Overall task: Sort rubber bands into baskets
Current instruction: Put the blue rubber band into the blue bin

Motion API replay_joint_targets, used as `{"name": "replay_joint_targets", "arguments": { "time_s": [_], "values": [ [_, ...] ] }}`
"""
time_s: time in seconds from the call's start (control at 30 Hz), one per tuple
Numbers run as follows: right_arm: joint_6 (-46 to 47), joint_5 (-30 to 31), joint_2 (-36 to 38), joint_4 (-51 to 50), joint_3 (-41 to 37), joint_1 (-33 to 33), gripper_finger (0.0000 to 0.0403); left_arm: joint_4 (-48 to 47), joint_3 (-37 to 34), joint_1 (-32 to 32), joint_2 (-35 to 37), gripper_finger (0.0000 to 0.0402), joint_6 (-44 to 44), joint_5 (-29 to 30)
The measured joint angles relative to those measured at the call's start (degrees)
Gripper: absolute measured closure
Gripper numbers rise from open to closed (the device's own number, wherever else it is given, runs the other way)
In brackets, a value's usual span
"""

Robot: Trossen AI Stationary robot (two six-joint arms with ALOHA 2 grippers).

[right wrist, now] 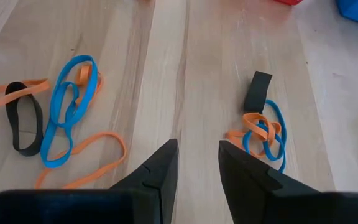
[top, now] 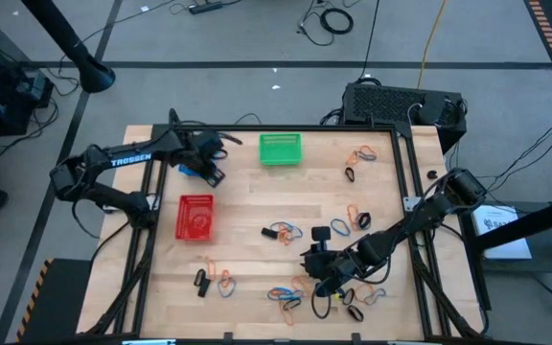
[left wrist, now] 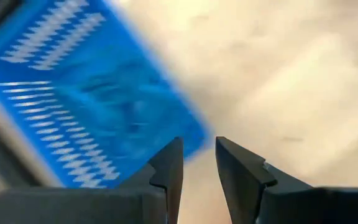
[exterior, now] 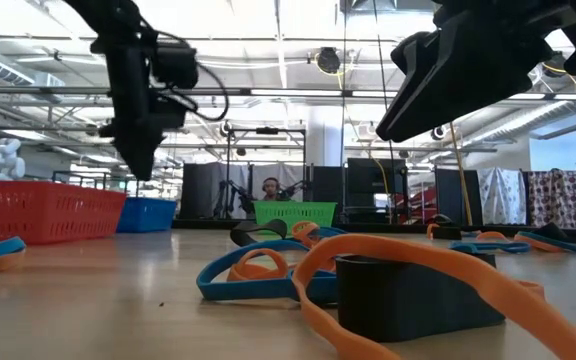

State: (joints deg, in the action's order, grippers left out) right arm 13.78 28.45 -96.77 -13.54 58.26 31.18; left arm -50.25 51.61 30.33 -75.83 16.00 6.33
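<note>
Rubber bands in blue, orange and black lie scattered flat on the wooden table [top: 257,192], among them a blue loop [right wrist: 73,99], a black loop [right wrist: 22,118] and a small mixed heap [right wrist: 263,134]. The blue basket [left wrist: 73,93], the red basket [top: 195,217] and the green basket [top: 281,149] stand on the table's left and far parts. My left gripper [left wrist: 199,168] hangs open above the table by the blue basket's corner, with nothing between its fingers. My right gripper [right wrist: 197,165] is open and empty, slanting down over the bands near the table's front edge.
More bands lie at the far right [top: 357,153], at the middle [top: 281,231] and near the front left [top: 214,278]. A black box [top: 401,101] stands behind the table's far right corner. Bare wood lies between the red and green baskets.
</note>
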Motion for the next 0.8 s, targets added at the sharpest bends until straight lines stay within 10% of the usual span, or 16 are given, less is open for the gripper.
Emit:
{"name": "replay_joint_targets", "arguments": {
  "time_s": [0.3,0.43,0.8],
  "values": [
    [0.02,0.02,0.00,0.66,0.00,-0.09,0.0293,17.82,0.33,-25.25,-0.17,0.0299,1.65,-2.43],
    [-0.02,0.02,0.00,1.86,0.02,-0.11,0.0293,31.72,0.36,-34.85,-5.34,0.0300,1.01,6.14],
    [-2.23,-0.01,0.00,1.36,0.04,-0.11,0.0293,67.85,0.29,-39.11,-27.93,0.0300,-18.34,5.74]
  ]
}}
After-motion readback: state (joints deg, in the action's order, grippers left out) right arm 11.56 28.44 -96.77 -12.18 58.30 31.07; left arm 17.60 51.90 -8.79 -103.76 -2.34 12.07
